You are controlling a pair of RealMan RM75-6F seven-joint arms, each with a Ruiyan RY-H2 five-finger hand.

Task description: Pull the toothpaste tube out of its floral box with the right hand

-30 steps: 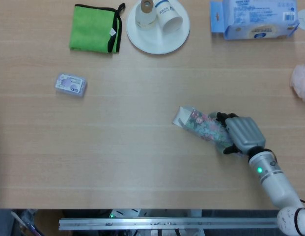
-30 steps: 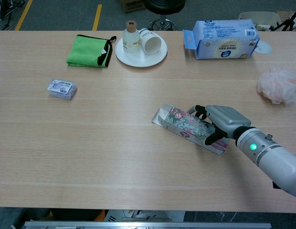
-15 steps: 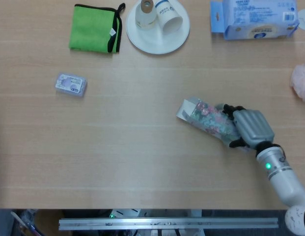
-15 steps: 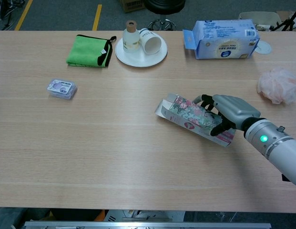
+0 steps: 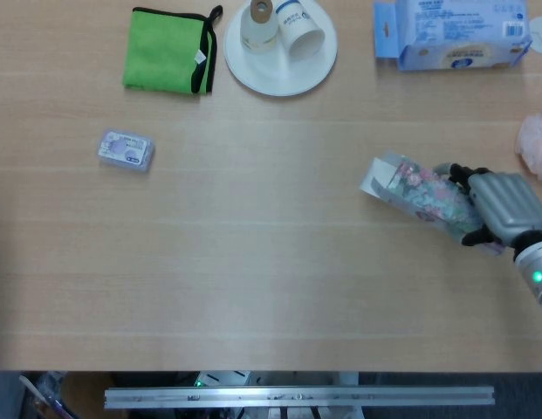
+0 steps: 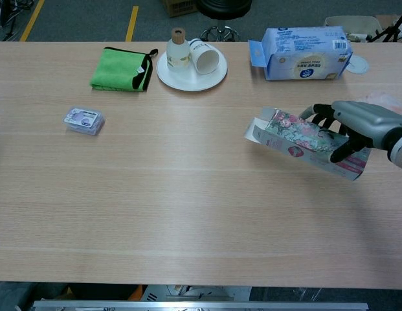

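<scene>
A: Right side of the surface (image 6: 188, 214), the right hand (image 6: 353, 129) is clamped on the floral box (image 6: 304, 141), gripping its near-right end.
B: Box axis?
A: Long axis runs diagonally from the hand toward the left and slightly away. Open flap end points left, away from the hand. Chest view suggests it's lifted clear of the surface, though I can't be sure.
B: Toothpaste tube?
A: Not visible. Judging it's inside, so it would have to come out of the left, open end.
B: Left hand?
A: Not in either view. Only the right is near.
B: Room?
A: Bare wood left of the open end. Tissue pack (image 6: 307, 52) well behind, pink puff (image 5: 536, 144) just beyond the hand, plate (image 6: 190, 79), green cloth (image 6: 121, 69) and small case (image 6: 83, 120) far off.
</scene>
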